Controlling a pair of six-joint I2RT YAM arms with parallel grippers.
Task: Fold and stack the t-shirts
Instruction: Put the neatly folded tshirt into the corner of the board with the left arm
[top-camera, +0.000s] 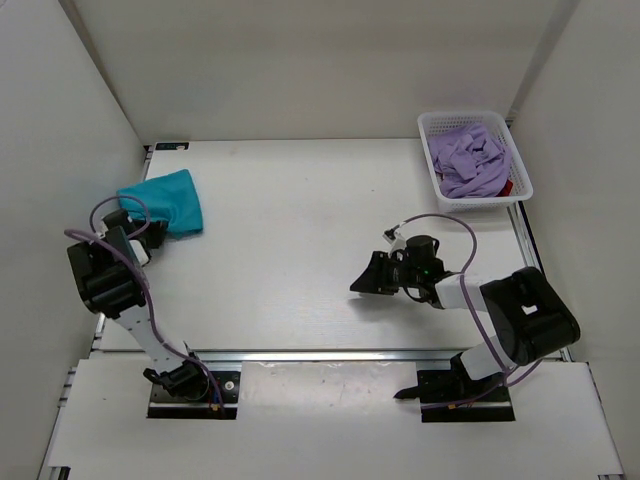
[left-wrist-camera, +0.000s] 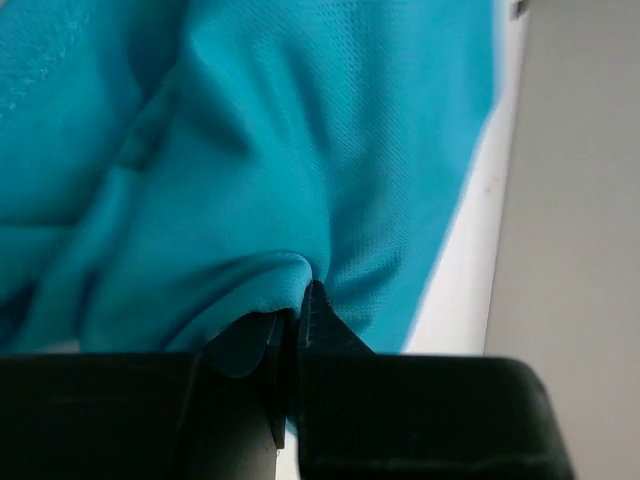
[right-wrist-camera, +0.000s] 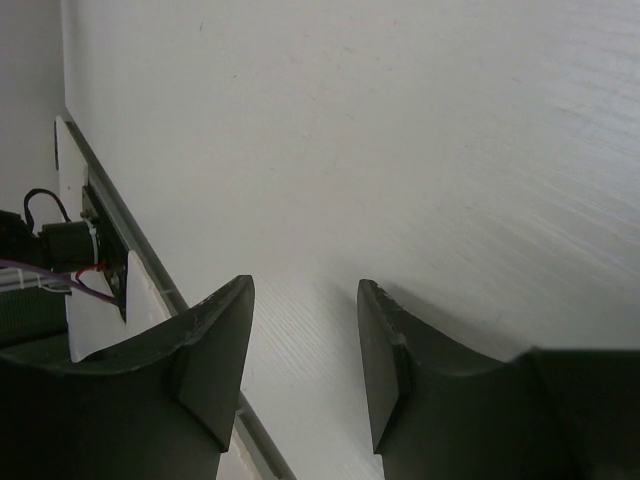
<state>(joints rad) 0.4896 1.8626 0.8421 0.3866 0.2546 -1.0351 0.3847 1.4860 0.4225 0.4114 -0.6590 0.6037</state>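
the white table (top-camera: 300, 215) is offering open room mid-surface. the mesh basket (top-camera: 488, 203), far right corner, is holding the lavender t-shirt (top-camera: 468, 165) and dark red t-shirt (top-camera: 507, 187). the teal t-shirt (top-camera: 165, 203) is lying by the left edge, the left gripper (left-wrist-camera: 298, 310) pinching its fold. the right gripper (right-wrist-camera: 305, 300) is hovering, jaws spread.

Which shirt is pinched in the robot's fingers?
The teal shirt, nipped by the left fingers; the purple shirt lies in the white basket.
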